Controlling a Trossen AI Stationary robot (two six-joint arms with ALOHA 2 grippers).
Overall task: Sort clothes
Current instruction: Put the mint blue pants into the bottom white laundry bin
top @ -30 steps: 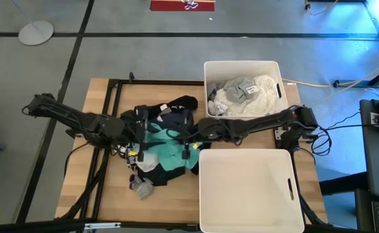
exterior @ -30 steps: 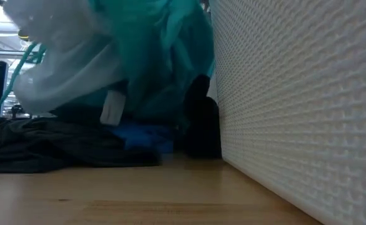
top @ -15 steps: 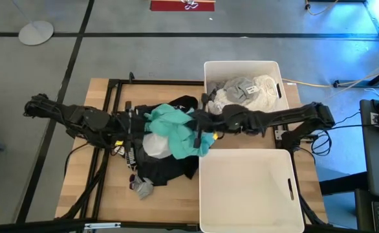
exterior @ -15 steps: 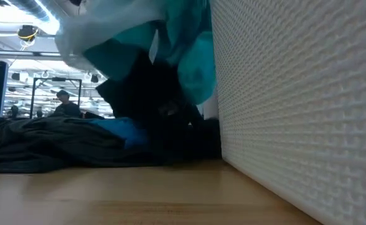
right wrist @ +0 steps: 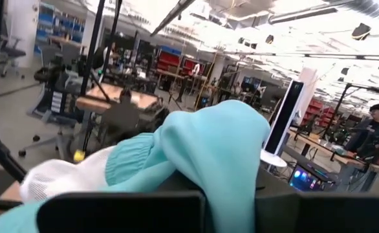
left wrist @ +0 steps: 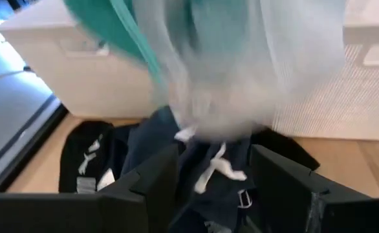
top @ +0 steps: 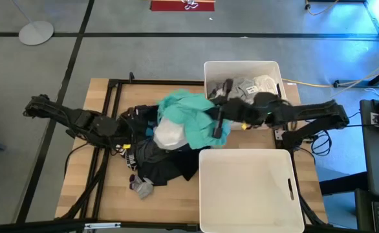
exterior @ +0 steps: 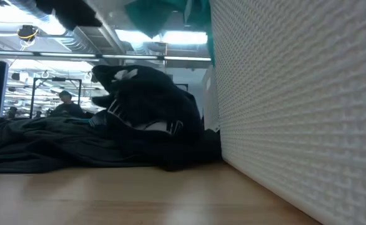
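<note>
Right pincer is clamped on the teal top and holds it up off the table, at the near edge of the far bin. The top's white part hangs below the teal, over the dark pile. From the right wrist I see teal cloth and a white cuff bunched right at the fingers. Left pincer is low over the dark pile, fingers apart, nothing between them; the teal and white cloth hangs in front of it. Far bin holds white and grey clothes. Near bin sits just beside the pile. A small grey sock lies on the table at the pile's near edge. Low view: black garment heaped against the near bin's wall, teal cloth hanging above.
</note>
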